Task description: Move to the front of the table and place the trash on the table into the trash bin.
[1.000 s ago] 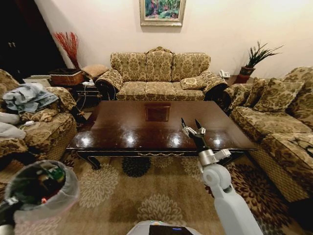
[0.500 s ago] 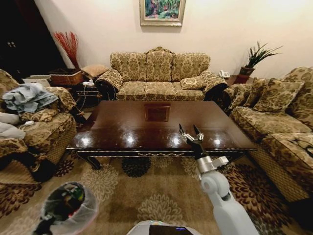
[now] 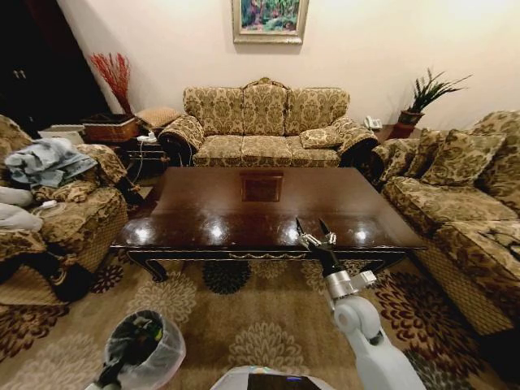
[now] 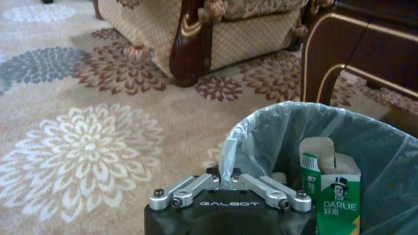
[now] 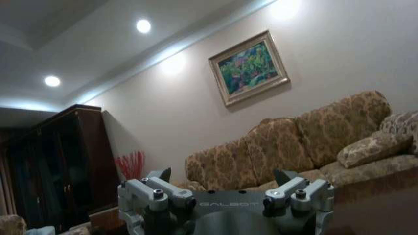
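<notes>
The left gripper (image 4: 227,182) pinches the trash bin's (image 3: 150,355) crinkly liner rim, seemingly; the right gripper (image 3: 313,230) gapes empty above the glossy table (image 3: 203,203).

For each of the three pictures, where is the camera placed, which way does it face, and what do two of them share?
Head view: high on the robot, facing forward and down at the table; right pincer open over its near edge, trash bin below left.
Left wrist view: on the left arm, facing down into the trash bin; left pincer grips its rim.
Right wrist view: on the right arm, tilted up at the painting; right pincer in the foreground.
Head and right wrist views share the sofa and painting.
</notes>
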Robot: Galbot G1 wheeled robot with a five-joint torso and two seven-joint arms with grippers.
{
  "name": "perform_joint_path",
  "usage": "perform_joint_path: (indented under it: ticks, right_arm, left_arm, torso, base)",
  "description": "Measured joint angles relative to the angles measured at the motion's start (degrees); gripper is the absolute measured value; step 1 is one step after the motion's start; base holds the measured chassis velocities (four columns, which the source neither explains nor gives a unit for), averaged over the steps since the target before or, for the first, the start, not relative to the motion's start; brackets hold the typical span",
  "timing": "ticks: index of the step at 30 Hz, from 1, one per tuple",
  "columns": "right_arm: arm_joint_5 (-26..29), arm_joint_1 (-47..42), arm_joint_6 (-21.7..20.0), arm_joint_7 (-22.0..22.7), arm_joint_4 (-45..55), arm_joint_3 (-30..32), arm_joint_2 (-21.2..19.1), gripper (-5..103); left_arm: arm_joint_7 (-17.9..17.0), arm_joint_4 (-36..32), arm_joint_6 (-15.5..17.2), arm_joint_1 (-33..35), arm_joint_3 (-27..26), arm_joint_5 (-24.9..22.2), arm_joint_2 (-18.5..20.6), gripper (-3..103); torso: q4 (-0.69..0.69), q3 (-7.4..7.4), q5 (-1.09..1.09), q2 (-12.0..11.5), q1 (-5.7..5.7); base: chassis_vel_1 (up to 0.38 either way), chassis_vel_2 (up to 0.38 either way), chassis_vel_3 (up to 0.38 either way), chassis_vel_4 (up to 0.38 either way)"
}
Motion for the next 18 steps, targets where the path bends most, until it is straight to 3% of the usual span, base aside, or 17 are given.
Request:
perform_joint_path:
  ticks: [8,18]
  right_arm:
    - [-0.13,-1.33,0.32,-0.08,-0.25,0.73,0.38,100]
    - [-1.05,-3.00,0.30,0.14,1.05,1.75,0.34,100]
  left_arm:
    - [-0.61,6.91,-0.42,-4.60,1.71,0.24,2.60,3]
    - [1.95,19.04,-3.71,-9.34,3.73,0.63,4.53,3]
  torso:
    - [0.01,0.00,0.01,0.00,0.00]
    - [0.02,0.00,-0.01,0.00,0.00]
  base:
    - [0.000,0.000,0.000,0.000]
    - [0.000,0.000,0.000,0.000]
